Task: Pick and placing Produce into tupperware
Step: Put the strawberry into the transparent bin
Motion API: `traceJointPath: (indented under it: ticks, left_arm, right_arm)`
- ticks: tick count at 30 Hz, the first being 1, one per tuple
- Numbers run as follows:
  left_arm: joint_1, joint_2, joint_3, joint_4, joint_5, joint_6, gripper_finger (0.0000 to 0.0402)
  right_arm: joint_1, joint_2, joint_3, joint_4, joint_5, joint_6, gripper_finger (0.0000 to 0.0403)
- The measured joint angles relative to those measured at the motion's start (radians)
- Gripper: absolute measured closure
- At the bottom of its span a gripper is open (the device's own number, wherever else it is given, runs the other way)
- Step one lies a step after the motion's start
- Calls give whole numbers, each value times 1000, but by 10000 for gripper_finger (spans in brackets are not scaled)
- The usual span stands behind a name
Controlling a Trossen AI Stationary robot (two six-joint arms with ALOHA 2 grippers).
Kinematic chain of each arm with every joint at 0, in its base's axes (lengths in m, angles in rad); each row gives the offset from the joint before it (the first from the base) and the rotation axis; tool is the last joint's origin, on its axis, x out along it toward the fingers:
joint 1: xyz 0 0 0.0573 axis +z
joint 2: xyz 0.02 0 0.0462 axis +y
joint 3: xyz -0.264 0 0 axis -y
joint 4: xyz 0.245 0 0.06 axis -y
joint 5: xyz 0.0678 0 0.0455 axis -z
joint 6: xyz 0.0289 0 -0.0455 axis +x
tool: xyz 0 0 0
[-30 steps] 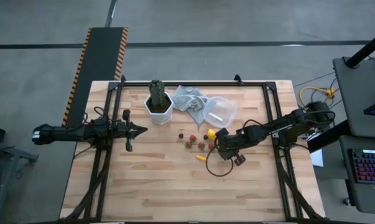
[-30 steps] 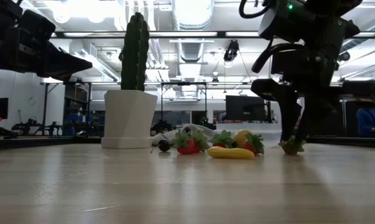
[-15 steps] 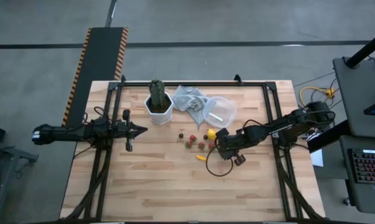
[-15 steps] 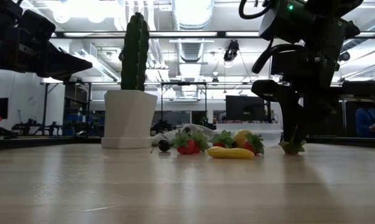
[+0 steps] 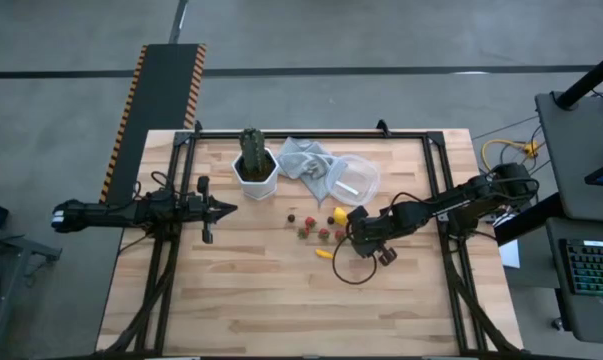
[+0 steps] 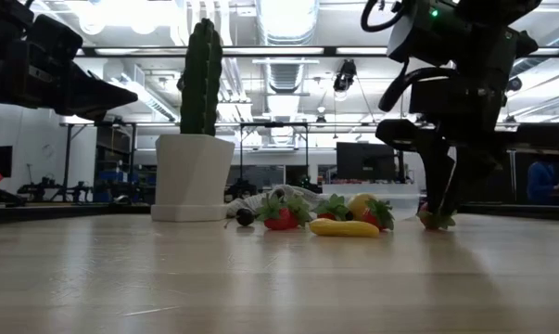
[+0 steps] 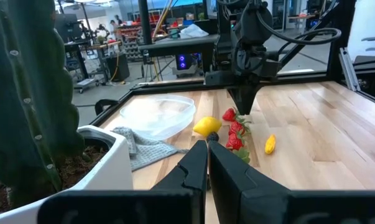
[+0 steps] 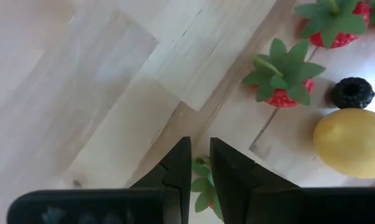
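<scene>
1. Wood-plank table [image 5: 251, 290] in light butcher-block, black frame round it. No readable brand, label or writing on anything in any view, fwiw.

2. The right gripper [image 5: 353, 235] is down at the produce, a bit toward 3 o'clock from the table's middle. It's clamped on a strawberry [image 8: 203, 186]: the wrist cam shows green leaves pinched between the two near-closed fingers [image 8: 176, 171], and in the low view the berry [image 6: 436, 219] sits at the fingertips right at table level. Can't tell if it's touching the wood or just off it.

3. The rest of the produce is just to 9 o'clock of that gripper: a lemon [image 5: 339, 214], three more strawberries [image 5: 324, 234], a dark berry [image 8: 354, 93] just beside the lemon, another further toward 9 o'clock, and a small yellow-orange piece [image 5: 323, 254] lying apart toward 6 o'clock.

4. The tupperware [image 5: 353, 178] is a clear round tub at about 1 o'clock from centre, just beyond the lemon. Can't make out any produce inside it.

5. A grey cloth [image 5: 306, 160] is bunched up touching the tub's 9 o'clock side, and a cactus [image 5: 251, 148] in a white pot [image 5: 256, 180] stands next to that, at about 11 o'clock.

6. The left gripper [image 5: 226, 209] waits off at the 9 o'clock edge, well apart from everything, fingers pressed together with nothing in them.
</scene>
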Motion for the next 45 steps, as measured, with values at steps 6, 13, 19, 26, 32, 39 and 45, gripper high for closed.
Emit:
traceJointPath:
  ticks: [6,13,19,26,32,39,45]
  left_arm:
    - [0,0,0,0,0,0,402]
    - [0,0,0,-1,0,0,402]
    - [0,2,0,-2,0,0,402]
    - [0,0,0,-2,0,0,402]
    - [0,0,0,-2,0,-1,402]
    - [0,2,0,-2,0,-1,402]
    - [0,2,0,-2,0,-1,402]
  right_arm:
    - [0,-3,16,-4,81,-3,328]
    - [2,-5,40,-24,96,13,275]
    - [2,-6,45,-73,96,20,245]
    - [2,-8,45,-78,147,6,234]
    - [-12,-8,41,-92,147,9,234]
    - [-48,-8,40,-93,141,17,211]
    - [-53,-8,40,-95,136,25,183]
